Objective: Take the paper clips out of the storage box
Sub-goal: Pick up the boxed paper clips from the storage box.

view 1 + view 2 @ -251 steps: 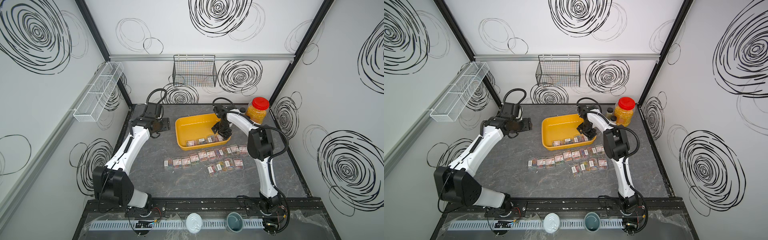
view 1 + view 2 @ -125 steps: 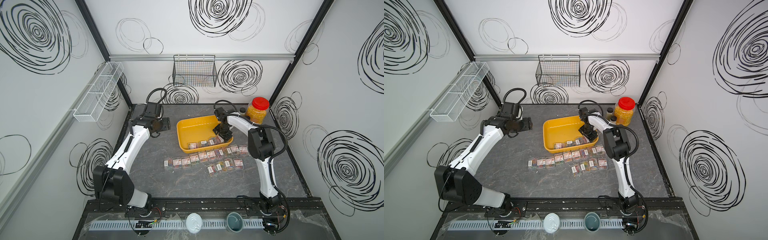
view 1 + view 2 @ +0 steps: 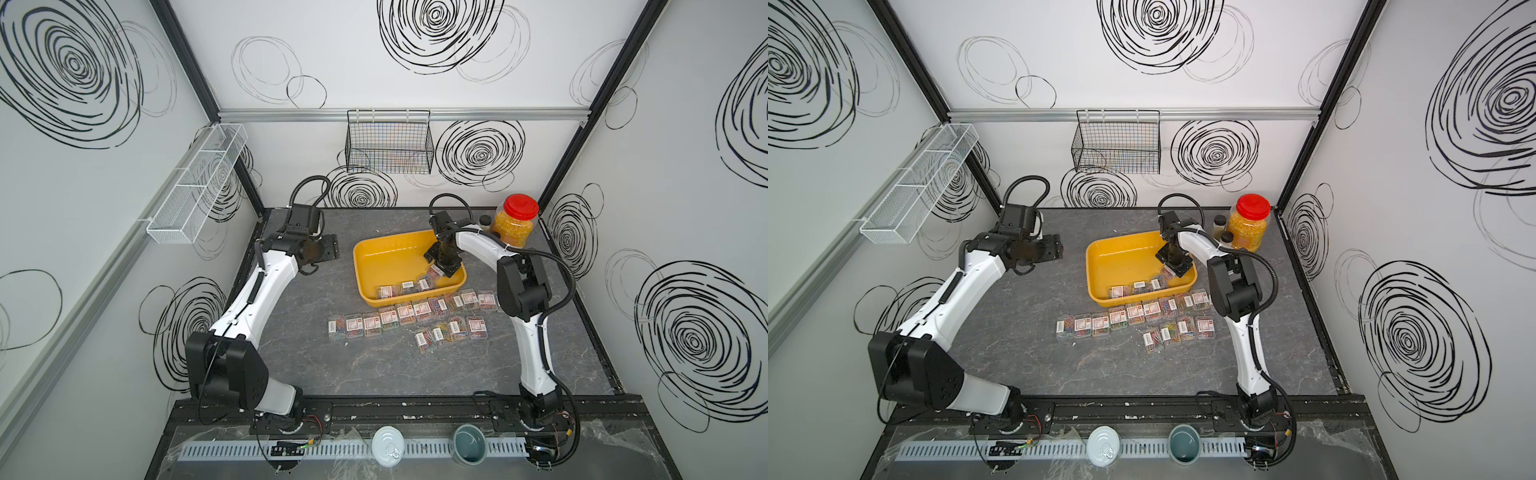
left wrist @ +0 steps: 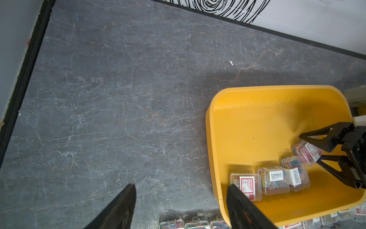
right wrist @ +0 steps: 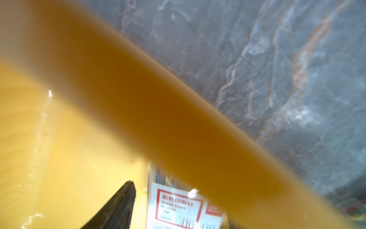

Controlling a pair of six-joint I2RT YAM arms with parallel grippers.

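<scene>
The yellow storage box [image 3: 386, 257] [image 3: 1117, 262] sits at the back middle of the table. My right gripper [image 3: 439, 269] [image 3: 1170, 270] reaches down into its right end, open, with its fingers on either side of one tilted case of paper clips [image 4: 301, 150]. In the right wrist view a strip of yellow floor shows between one finger [image 5: 122, 200] and that case [image 5: 178, 206]; the box wall [image 5: 138, 89] hides the other finger. Three more cases [image 3: 405, 286] [image 4: 269, 179] lie along the box's near wall. My left gripper [image 3: 330, 251] [image 4: 181, 186] hovers open and empty left of the box.
Several cases of paper clips [image 3: 399, 316] lie in rows on the table in front of the box. A red-lidded jar [image 3: 513, 222] and small dark-capped bottles [image 3: 484, 220] stand behind the right arm. A black wire basket [image 3: 388, 143] and a white mesh rack [image 3: 199, 183] hang on the walls.
My right gripper has shifted slightly left and back inside the box, and its jaws have narrowed around the case. The left arm has hardly moved.
</scene>
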